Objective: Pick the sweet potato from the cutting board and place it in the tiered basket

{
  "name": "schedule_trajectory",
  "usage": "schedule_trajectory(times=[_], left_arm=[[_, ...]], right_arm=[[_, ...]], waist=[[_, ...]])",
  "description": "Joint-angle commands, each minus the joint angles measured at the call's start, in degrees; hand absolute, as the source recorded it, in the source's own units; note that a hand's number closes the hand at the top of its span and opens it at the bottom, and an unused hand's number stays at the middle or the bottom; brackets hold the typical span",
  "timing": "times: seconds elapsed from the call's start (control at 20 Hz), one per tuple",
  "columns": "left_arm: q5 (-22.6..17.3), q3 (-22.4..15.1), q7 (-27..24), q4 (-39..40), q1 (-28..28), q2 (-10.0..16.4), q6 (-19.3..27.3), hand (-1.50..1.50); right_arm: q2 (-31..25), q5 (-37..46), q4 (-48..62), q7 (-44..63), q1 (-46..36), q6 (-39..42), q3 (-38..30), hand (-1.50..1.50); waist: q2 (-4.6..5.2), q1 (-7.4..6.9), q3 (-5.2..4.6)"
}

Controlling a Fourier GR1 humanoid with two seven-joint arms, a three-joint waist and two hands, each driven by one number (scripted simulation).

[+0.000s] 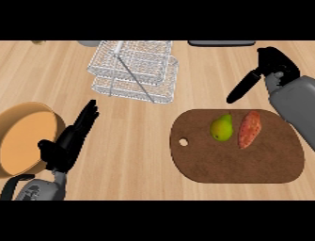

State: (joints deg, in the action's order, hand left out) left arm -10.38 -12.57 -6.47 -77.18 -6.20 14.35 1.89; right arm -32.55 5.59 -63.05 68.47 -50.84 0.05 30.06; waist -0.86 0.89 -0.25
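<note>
The sweet potato (pixel 249 129) lies beside a pear (pixel 222 127) on the cutting board (pixel 243 164). The right hand (pixel 274 66) hangs near it, fingers (pixel 243 90) straight and holding nothing, as are those of the left hand (pixel 66 146).

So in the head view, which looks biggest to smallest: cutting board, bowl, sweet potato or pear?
1. cutting board
2. bowl
3. sweet potato
4. pear, shorter than the sweet potato, about as wide
</note>
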Motion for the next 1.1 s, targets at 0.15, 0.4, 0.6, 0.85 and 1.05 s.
schedule_trajectory(times=[0.15, 0.4, 0.6, 0.85, 1.05], left_arm=[[-0.9, 2.0, -1.2, 0.4, 0.5, 1.5, -1.9, 0.0], [0.3, 0.7, -2.2, 0.7, 1.3, 0.6, -1.9, 0.0], [1.1, 0.6, -1.7, 1.1, 0.4, -0.6, -0.7, 0.0], [0.9, 1.6, -1.9, 0.8, 0.1, -0.8, -0.9, 0.0], [0.2, 2.4, 1.7, -1.3, -1.1, -0.1, -0.9, 0.0]], right_arm=[[0.5, 4.7, -2.8, 16.7, 0.8, 0.3, 3.0, -1.5], [2.4, 3.4, 2.4, 16.7, 3.8, 1.5, 2.8, -1.5], [4.0, 3.4, 2.3, 16.7, 5.2, 0.1, 1.5, -1.5], [2.9, 5.4, -3.7, 16.7, 10.2, -1.5, 0.4, -1.5], [2.7, 7.5, -2.8, 16.4, 13.6, -3.2, -0.1, -1.5]], waist=[[0.11, 0.42, 0.08], [0.41, -0.24, 0.08], [0.43, -0.1, 0.12], [0.38, 0.17, 0.16], [0.35, 0.15, 0.18]])
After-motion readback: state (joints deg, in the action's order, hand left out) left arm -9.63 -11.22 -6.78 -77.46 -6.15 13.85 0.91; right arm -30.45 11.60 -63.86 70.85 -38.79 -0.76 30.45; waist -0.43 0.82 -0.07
